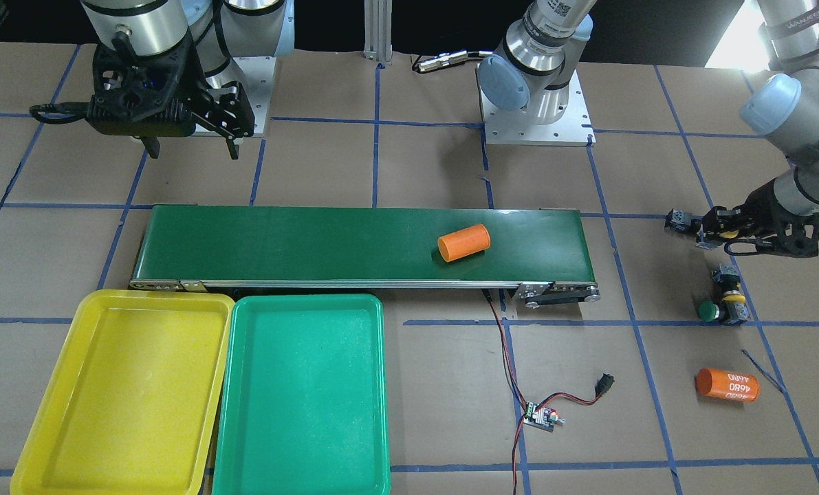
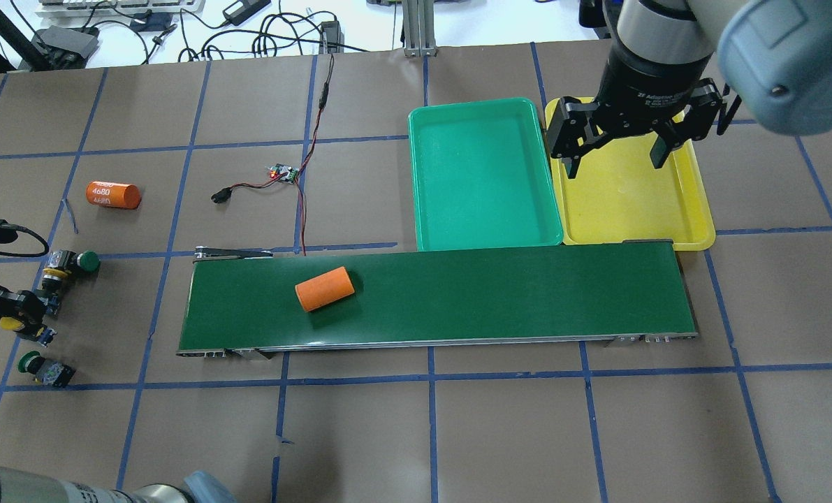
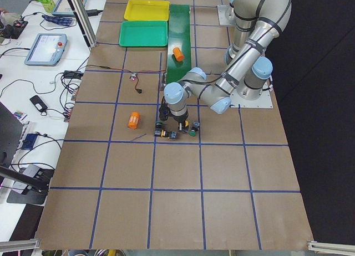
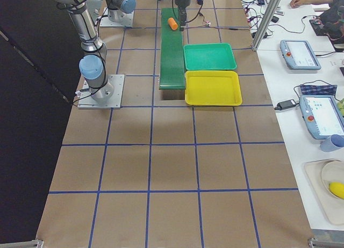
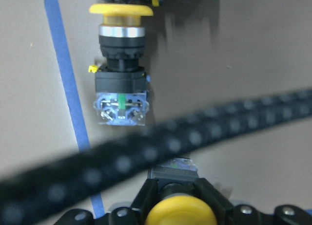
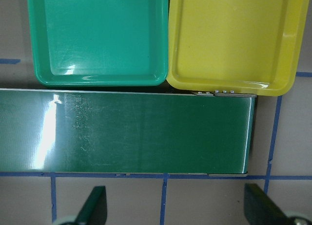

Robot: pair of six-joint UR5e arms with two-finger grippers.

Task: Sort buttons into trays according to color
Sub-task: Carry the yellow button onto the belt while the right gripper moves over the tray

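You have four buttons, two yellow-capped and two green-capped, all at the table's end on the robot's left, well apart from the two trays. Your left gripper is low over the paper, jaws clamped on one yellow button; you cannot tell whether it is lifted. The other yellow button lies on its side just ahead of it. One green button lies just beside that one. The other green button sits on the gripper's opposite side, nearer the robot.

The yellow tray and green tray sit side by side, rims touching, along the conveyor belt. Your right gripper hangs high over that end of the belt, jaws wide apart.

You also have two orange cylinders: one on the belt, one on the table near the buttons.
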